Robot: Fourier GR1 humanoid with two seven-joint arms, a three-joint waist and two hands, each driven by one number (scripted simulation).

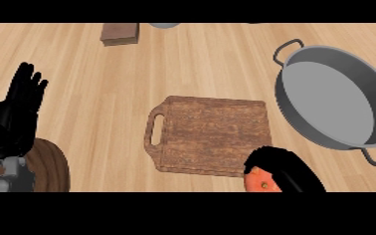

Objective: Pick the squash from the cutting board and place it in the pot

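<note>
The right hand [288, 172] is curling round the squash [260, 181], an orange thing peeking out under the black fingers, down by the near edge of the table [191, 69]. The squash is sitting just off the near right corner of the cutting board [209, 134], and the hand is hiding most of it. I think the squash is being carried now. To do this well, the hand should be lifting high enough to clear the rim, going toward the pot [327, 97] by the table's right edge, and letting go only when the squash is over the middle. The pot is looking bare inside. The left hand [21, 109] is resting open, fingers up, by the left edge.
</note>
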